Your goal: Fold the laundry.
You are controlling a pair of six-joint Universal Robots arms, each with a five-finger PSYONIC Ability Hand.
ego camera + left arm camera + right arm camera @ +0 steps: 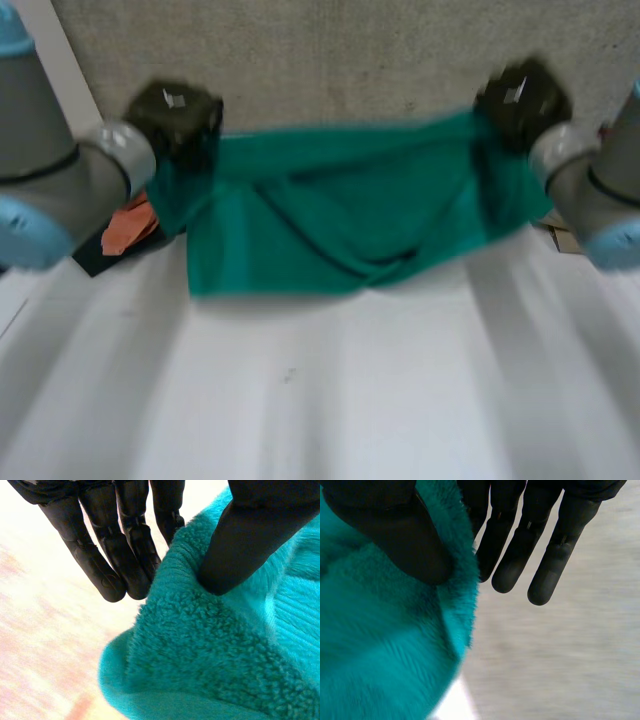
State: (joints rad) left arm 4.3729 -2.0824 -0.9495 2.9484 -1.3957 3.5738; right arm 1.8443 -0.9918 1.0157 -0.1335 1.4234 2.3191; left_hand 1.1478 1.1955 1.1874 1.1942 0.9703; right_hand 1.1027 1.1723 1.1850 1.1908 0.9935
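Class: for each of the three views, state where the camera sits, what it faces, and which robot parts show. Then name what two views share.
Head view: between and behind the arms, looking down at the white table; both arms, the left hand and the right hand show.
Left wrist view: on the left wrist, looking along the palm; its thumb pins the teal towel.
Right wrist view: on the right wrist, along the palm; its thumb pins the towel too.
Shared: the towel.

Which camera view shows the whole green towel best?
Head view: the green towel spans fully between the left robot hand and right robot hand. Each wrist view shows one pinched corner.
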